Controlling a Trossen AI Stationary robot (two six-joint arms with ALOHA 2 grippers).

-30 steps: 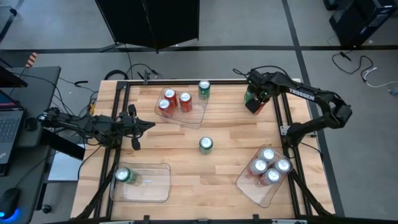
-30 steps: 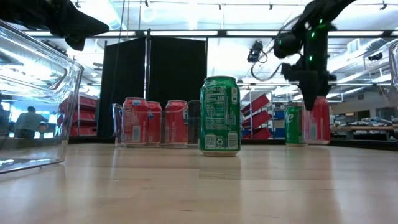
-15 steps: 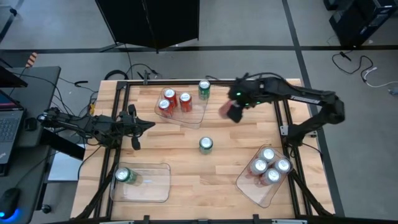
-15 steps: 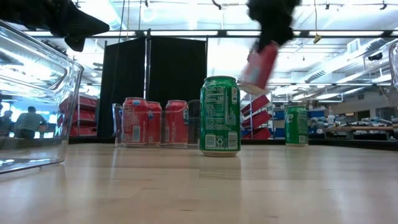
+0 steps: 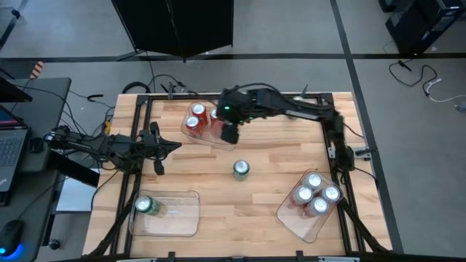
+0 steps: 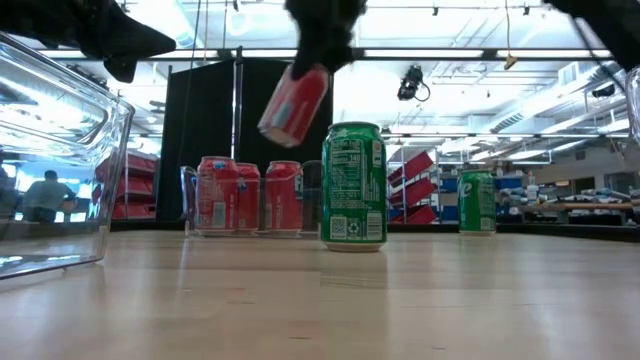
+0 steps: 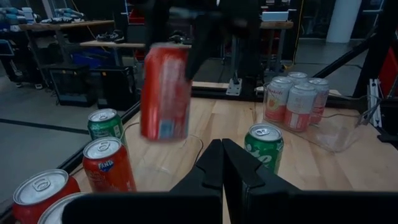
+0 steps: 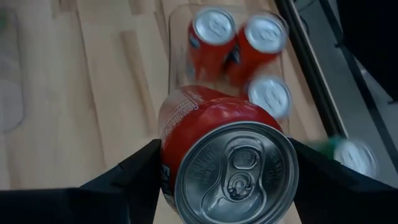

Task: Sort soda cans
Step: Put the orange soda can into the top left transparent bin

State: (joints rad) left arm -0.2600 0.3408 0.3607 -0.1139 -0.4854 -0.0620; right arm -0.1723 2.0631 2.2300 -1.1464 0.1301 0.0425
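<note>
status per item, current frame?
Right hand: shut on red can, over the red-can tray.
Red can: held in the air, tilted.
Left hand: shut, empty.
Red-can tray: three cans upright.
Middle green can: upright, loose on table.

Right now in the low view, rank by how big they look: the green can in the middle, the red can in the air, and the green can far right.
1. Middle green can, largest, because it is nearest the camera.
2. Red can held tilted by the right pincer.
3. Far-right green can, smallest, standing farther back.
Distance drives these differences, so true sizes may match.
</note>
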